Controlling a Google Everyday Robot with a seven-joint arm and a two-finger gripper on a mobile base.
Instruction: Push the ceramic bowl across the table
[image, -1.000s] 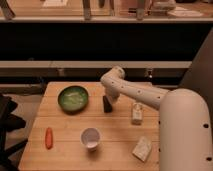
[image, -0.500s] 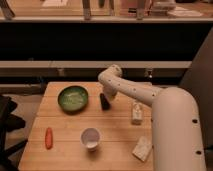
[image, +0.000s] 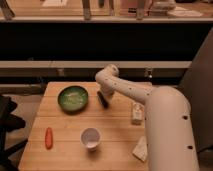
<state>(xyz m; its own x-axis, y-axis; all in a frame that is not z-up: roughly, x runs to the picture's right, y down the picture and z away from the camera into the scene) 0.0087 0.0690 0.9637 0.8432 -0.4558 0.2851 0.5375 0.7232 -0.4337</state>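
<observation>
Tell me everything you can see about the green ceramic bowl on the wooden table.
The green ceramic bowl is wide, shallow and round, glossy, with a paler speckled inside and a darker rim. It sits upright on the light wooden plank table, in the far left part of it, and looks empty. Just to its right the gripper of the white arm hangs low, shut on a black object; whether it touches the rim cannot be told. Nothing else touches the bowl; the white cup stands apart, nearer the camera.

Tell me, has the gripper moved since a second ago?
Yes. The shut gripper has moved left, closer to the green bowl, which stays put on the table.
</observation>
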